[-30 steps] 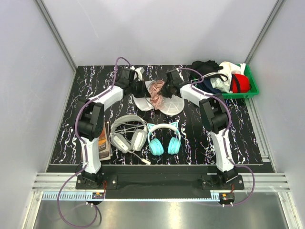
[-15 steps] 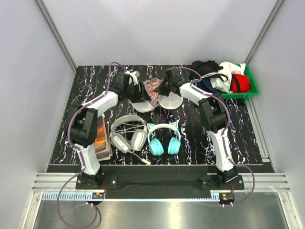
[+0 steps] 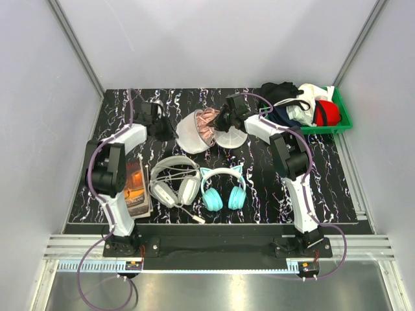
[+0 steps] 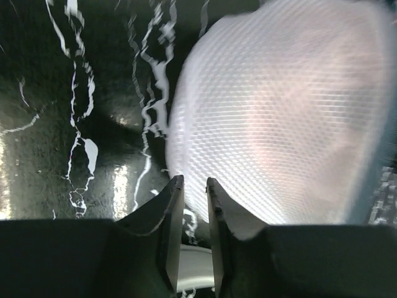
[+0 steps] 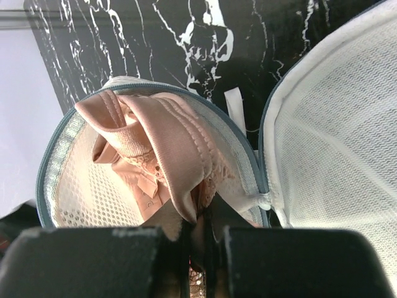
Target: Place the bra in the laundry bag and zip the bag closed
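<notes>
The left gripper [image 4: 194, 186] hangs low over the table [image 3: 117, 103], just beside the bag [image 4: 279, 112]. Its jaws are parted by a narrow slot and nothing lies between them. The bag is open like a clam. Its left shell stands on edge with the mouth facing the right arm, and its right shell [image 3: 232, 138] lies on the table, joined to the other along one side. The bra [image 5: 167, 143] sits bunched inside the left shell. One fold runs out toward the mouth, where the right gripper [image 5: 200, 226] is clamped tight on it. Expect the bra to be light and limp. The padded cups will likely spring back when released, so press them deep into the shell before letting go. The thin straps may trail across the rim [image 5: 53, 161] and foul the zipper, so tuck them in first. The bag looks equally light and its mesh yields, so it will probably slide on the glossy table under any pull. Take hold of it by the stiffer grey rim tape, not the mesh. One gripper should steady the rim while the other draws the slider. The slider's position cannot be made out.
</notes>
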Controlling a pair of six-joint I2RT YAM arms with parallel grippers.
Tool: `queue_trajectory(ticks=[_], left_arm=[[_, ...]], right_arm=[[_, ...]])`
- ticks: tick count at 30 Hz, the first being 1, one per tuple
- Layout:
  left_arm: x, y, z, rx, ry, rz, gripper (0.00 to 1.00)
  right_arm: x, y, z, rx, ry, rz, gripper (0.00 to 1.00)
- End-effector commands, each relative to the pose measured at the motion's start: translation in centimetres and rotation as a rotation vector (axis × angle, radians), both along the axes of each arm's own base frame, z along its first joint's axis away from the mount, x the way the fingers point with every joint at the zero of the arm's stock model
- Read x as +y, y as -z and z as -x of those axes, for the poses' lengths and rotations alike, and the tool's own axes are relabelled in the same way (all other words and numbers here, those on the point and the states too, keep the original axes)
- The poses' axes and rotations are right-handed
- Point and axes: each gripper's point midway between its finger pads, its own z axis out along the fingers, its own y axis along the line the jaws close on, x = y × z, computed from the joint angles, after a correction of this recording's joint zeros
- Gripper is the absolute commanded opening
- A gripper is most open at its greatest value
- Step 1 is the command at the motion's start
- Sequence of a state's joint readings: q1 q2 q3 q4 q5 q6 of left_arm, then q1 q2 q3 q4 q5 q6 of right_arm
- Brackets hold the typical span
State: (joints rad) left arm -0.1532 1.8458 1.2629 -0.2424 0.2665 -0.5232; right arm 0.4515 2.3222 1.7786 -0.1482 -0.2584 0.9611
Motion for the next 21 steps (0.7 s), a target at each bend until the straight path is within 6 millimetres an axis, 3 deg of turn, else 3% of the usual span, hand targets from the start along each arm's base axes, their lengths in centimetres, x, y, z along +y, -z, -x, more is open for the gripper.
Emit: queue_trajectory(ticks=[1,6,11,15,21], left_arm=[[-0.2,2.4,-1.3,0.039,-0.01,-0.035,0.22],[-1.7,4.8,-1.9,0.086,0.04,-0.021,0.18],[-3.5,5.5,-2.3,0.101,0.086,0.027,0.13],[-5.0,4.3,-2.5,0.062,0.109,0.045,0.12],[-5.5,4.2,-2.0,0.062,0.123,0.066,0.11]], right_arm=[[0.7,-2.1,-0.2,-0.063,-0.045,-0.045,0.0],[1.2,-1.8,0.3,-0.044,-0.072,-0.073,0.0],[2.6,-2.3,1.1,-0.033,-0.111,-0.115,0.0],[3.9,-1.0,1.1,-0.021,-0.133,-0.107,0.0],[3.0,3.1,0.4,-0.011,-0.18,0.073,0.0]])
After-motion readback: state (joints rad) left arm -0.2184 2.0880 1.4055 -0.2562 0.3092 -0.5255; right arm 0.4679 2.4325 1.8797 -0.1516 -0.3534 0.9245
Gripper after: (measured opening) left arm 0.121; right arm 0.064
